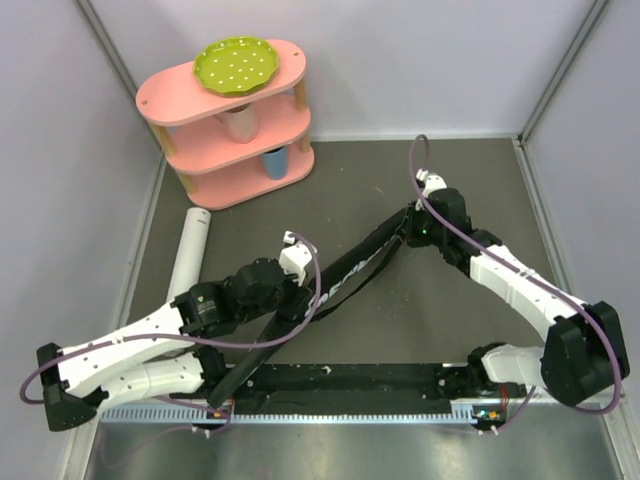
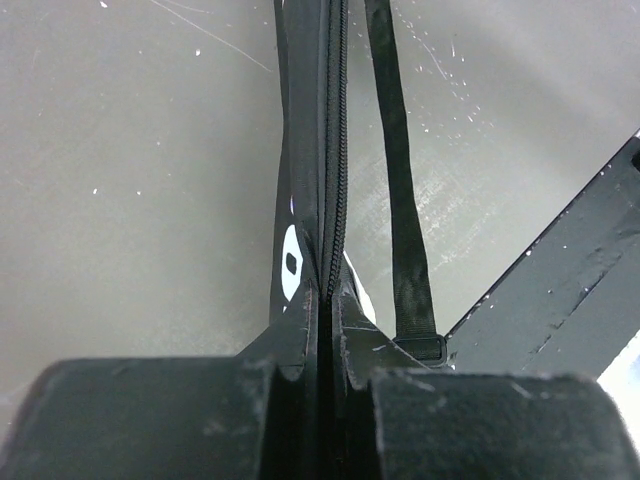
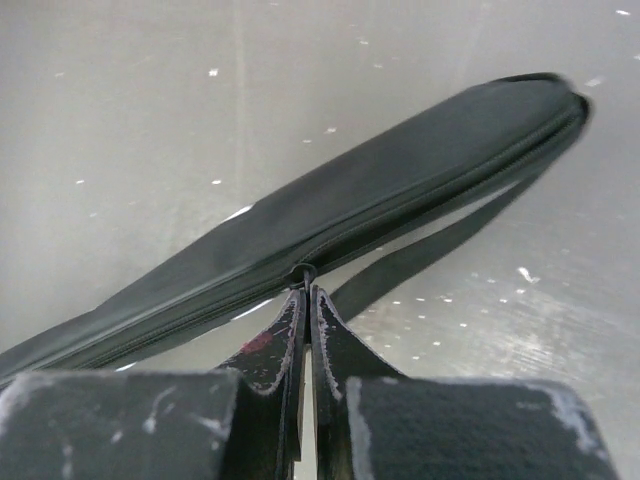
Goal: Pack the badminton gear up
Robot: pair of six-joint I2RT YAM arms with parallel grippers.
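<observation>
Pinches the black bag [image 1: 350, 268] by its zipped edge in the left gripper [image 2: 326, 300]. Nips its zip with the right gripper [image 3: 305, 300], fingers pressed together. Leaves the white tube [image 1: 188, 255] lying apart.

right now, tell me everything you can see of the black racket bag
The black bag is long, slim, fabric-looking, with white lettering, a zipper along its edge and a loose strap. It runs diagonally across the grey table, turned on edge. The left gripper and right gripper have jaws closed on its zipper edge.
</observation>
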